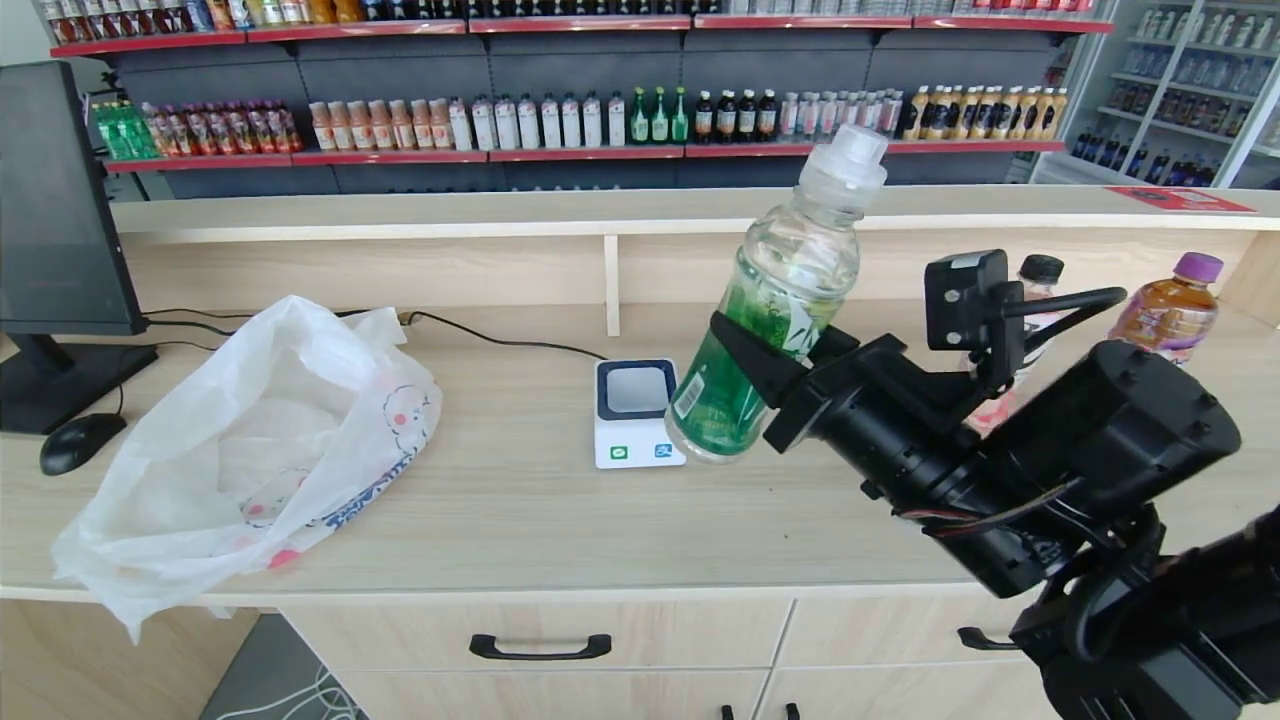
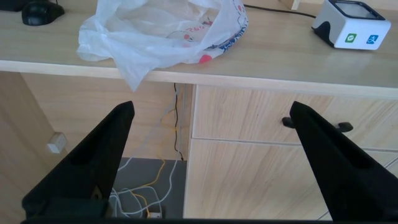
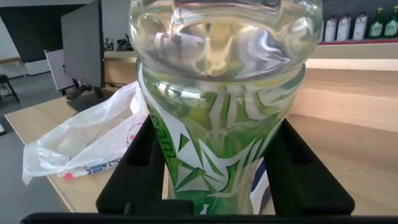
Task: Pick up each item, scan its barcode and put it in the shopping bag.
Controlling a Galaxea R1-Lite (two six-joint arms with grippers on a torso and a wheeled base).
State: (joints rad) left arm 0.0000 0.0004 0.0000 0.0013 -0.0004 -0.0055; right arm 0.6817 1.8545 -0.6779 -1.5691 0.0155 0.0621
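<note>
A clear bottle with a green label (image 1: 775,305) (image 3: 217,118) is held tilted just right of the white scanner (image 1: 635,412) (image 2: 351,25), its barcode near the scanner's side. My right gripper (image 1: 775,355) is shut on the bottle's middle, fingers on both sides. The white plastic shopping bag (image 1: 260,440) (image 2: 165,31) (image 3: 87,140) lies open on the counter's left. My left gripper (image 2: 211,162) hangs open below the counter's front edge, facing the drawers, with nothing between its fingers.
A brown-drink bottle with a purple cap (image 1: 1170,305) and a black-capped bottle (image 1: 1035,290) stand at the right of the counter (image 1: 560,510). A monitor (image 1: 55,220) and mouse (image 1: 80,440) sit far left. A cable runs behind the scanner.
</note>
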